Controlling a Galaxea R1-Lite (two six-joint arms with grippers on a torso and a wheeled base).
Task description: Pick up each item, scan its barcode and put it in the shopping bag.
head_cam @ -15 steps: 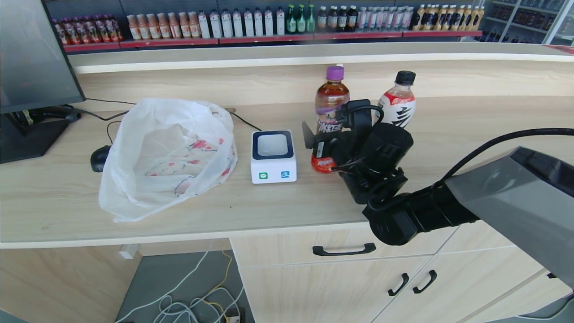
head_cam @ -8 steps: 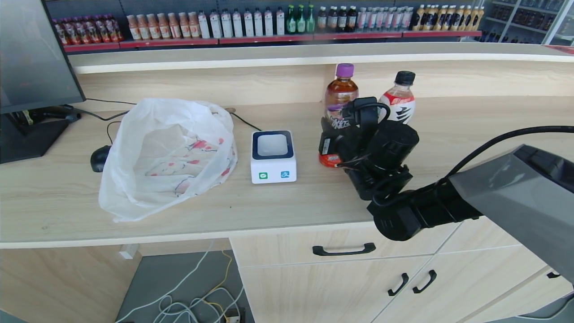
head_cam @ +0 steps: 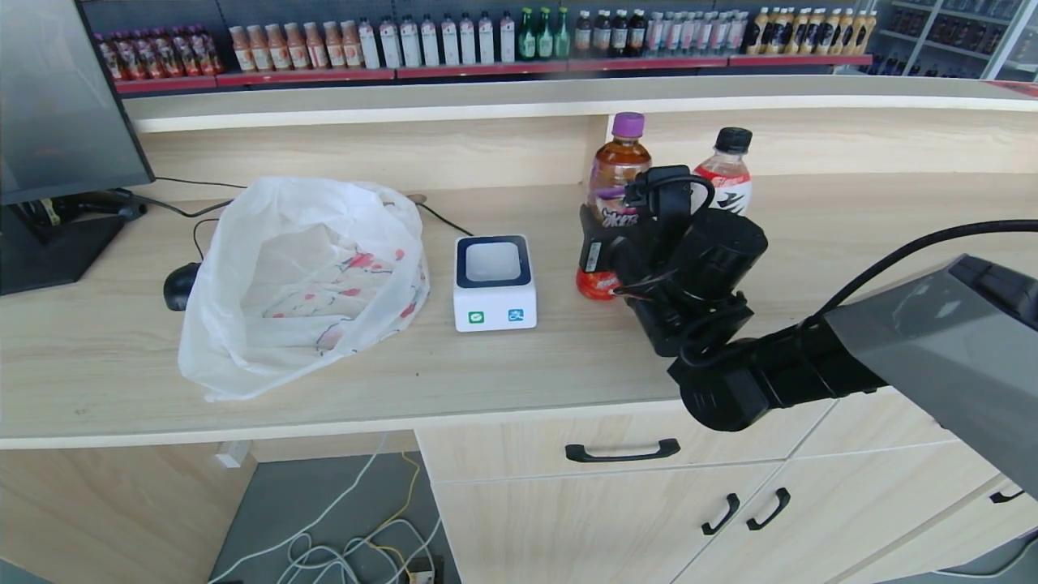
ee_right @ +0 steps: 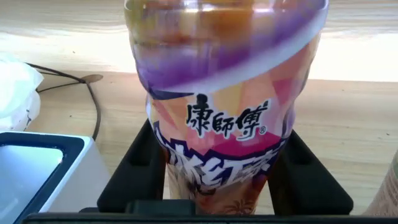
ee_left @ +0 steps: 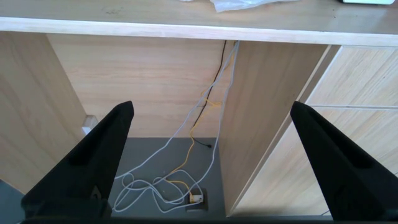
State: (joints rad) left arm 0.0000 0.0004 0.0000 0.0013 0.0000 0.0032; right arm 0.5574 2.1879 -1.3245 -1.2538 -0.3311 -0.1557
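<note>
My right gripper (head_cam: 606,247) is shut on the lower body of a tea bottle (head_cam: 616,166) with a purple cap, upright on the counter just right of the white barcode scanner (head_cam: 495,281). In the right wrist view the bottle (ee_right: 227,93) stands between the black fingers (ee_right: 134,177), with the scanner (ee_right: 31,168) off to one side. A second bottle (head_cam: 727,174) with a black cap stands behind my wrist. The white shopping bag (head_cam: 304,280) lies open left of the scanner. My left gripper (ee_left: 211,162) hangs open below the counter edge, nothing between its fingers.
A monitor (head_cam: 57,105) and a black mouse (head_cam: 180,285) sit at the counter's far left, with cables running behind the bag. A raised wooden ledge (head_cam: 365,150) backs the counter. Drawers (head_cam: 620,450) are below the front edge.
The right gripper's fingers, open beside the tea bottle a second ago, have shut on it. Gripper and bottle have shifted to the right and a little away from the scanner.
</note>
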